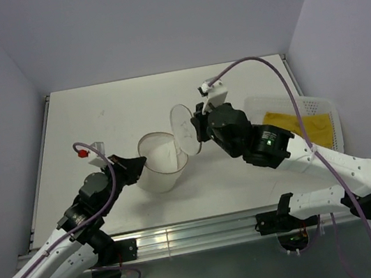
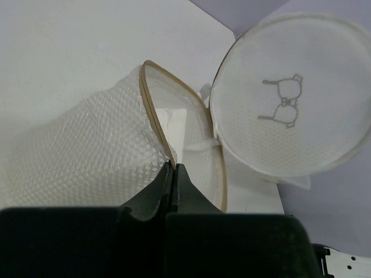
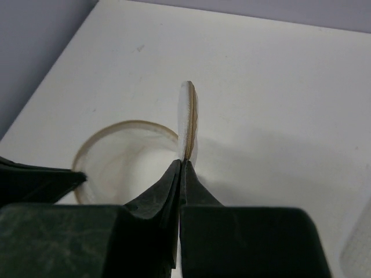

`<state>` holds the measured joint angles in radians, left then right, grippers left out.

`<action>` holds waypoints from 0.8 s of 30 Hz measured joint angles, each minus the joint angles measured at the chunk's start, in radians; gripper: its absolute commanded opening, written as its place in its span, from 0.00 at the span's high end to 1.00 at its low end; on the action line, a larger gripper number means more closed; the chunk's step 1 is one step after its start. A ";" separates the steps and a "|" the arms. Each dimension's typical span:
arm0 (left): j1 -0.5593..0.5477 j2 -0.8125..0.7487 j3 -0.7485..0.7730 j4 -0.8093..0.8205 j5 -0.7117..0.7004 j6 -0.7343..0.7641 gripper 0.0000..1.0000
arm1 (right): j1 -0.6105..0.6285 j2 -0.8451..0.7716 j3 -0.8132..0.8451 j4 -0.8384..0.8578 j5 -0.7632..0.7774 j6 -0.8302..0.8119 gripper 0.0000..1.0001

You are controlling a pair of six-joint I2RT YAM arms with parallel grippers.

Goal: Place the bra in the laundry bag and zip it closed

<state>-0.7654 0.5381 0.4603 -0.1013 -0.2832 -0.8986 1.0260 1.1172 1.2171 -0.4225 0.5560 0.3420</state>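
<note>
The left tool (image 2: pixel 174 168) is clenched on the rim of the laundry bag (image 1: pixel 162 172), which stands mouth-up on the bench (image 1: pixel 111 115). The right tool (image 3: pixel 181 165) pinches its lid (image 2: pixel 290 98), raised on edge and printed with a grey bra outline. Well to the right, the bra (image 1: pixel 303 126) lies flat in a white basket (image 1: pixel 331 110).

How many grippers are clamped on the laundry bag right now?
2. The left gripper is shut on the rim of the laundry bag, near-left side; the right gripper is shut on its round lid, held upright at the far right.
</note>
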 measured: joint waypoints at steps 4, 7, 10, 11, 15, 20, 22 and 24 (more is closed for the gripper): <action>0.000 0.051 0.000 0.029 0.013 0.000 1.00 | 0.022 0.062 0.082 0.035 -0.037 -0.024 1.00; 0.000 0.106 0.033 0.021 0.020 0.018 1.00 | 0.034 0.050 0.089 0.060 -0.072 -0.040 1.00; 0.005 0.114 0.053 0.033 0.004 0.022 1.00 | 0.027 0.072 0.119 0.078 -0.085 -0.048 1.00; 0.014 0.112 0.053 0.034 -0.006 0.021 1.00 | 0.022 0.093 0.132 0.093 -0.098 -0.050 1.00; 0.110 0.103 0.052 0.026 -0.037 0.018 1.00 | 0.010 0.207 0.180 0.132 -0.153 -0.060 1.00; 0.352 0.075 0.049 0.050 -0.036 0.014 1.00 | 0.004 0.386 0.361 0.132 -0.216 -0.092 1.00; 0.436 0.074 0.035 0.079 -0.020 0.002 1.00 | 0.000 0.422 0.409 0.141 -0.248 -0.096 1.00; 0.513 0.066 -0.003 0.104 0.012 -0.013 0.96 | -0.008 0.440 0.426 0.161 -0.282 -0.094 1.00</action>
<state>-0.2527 0.6044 0.4576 0.0025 -0.2714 -0.9119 1.0180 1.5570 1.6428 -0.2615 0.2745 0.2478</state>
